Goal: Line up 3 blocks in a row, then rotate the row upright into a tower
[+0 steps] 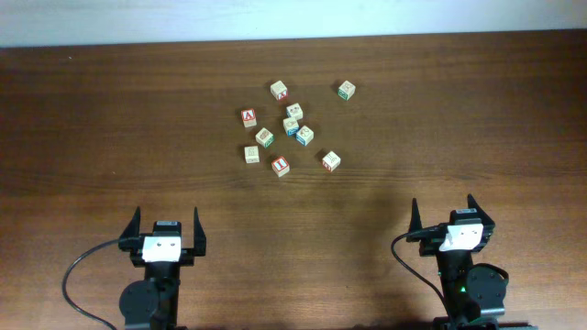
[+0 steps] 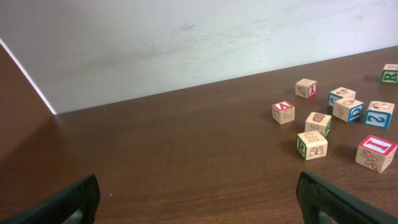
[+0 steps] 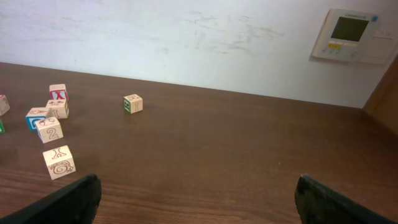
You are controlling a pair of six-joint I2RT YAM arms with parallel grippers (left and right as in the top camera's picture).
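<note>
Several small pale wooden blocks lie in a loose cluster at the table's middle back. Among them are a red-framed block, a blue-edged block and a pale yellowish block. All of them sit flat on the wood. My left gripper stands open near the front left, well short of the cluster. At the front right my right gripper is open too. Neither has anything between its fingers.
A green-lettered cube sits apart at the cluster's back right, and another cube lies nearest my right arm. The dark wooden table ends at a white wall behind. A wall-mounted panel hangs above the far edge.
</note>
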